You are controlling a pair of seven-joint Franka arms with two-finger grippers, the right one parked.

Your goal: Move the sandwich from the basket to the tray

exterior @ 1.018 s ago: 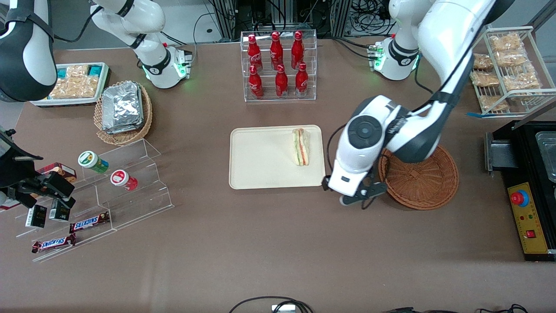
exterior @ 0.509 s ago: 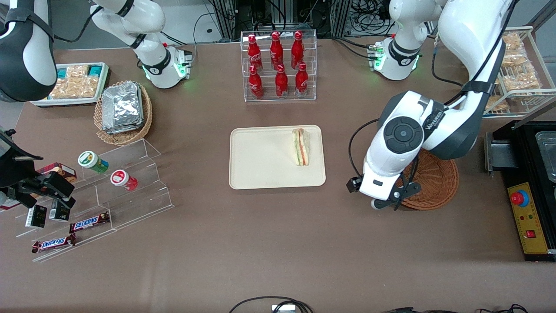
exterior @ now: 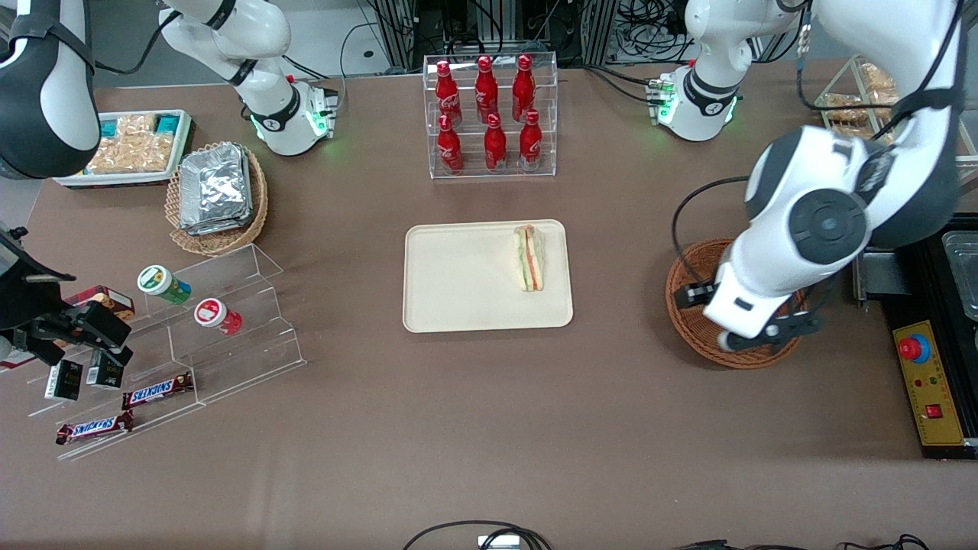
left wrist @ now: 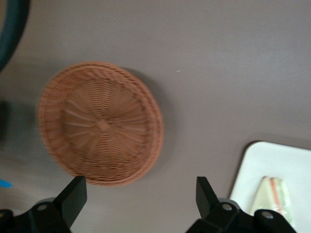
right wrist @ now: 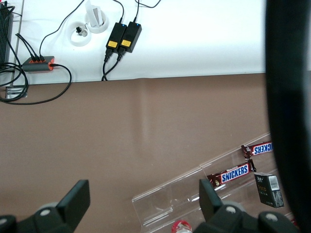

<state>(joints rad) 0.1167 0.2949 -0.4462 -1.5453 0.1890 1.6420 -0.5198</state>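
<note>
Over the basket (exterior: 699, 302), front view: gripper (exterior: 764, 334) hangs empty; sandwich (exterior: 529, 257) lies on the tray (exterior: 458, 283).
Wrist view: jaws spread wide, holding nothing, basket (left wrist: 99, 124) empty, sandwich (left wrist: 274, 194) on tray (left wrist: 257, 165). Placement looks done; retract high, clear of the wicker rim.

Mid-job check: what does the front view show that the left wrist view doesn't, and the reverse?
Only the front view shows the whole cream-beige rectangular tray, the rack of red bottles and the tan wicker basket of foil packs. Only the left wrist view shows the round reddish-brown wicker basket entirely, with nothing in it, and the left gripper open and holding nothing. Both show that basket, a tray corner and the triangular wrapped sandwich lying on the tray.
</note>
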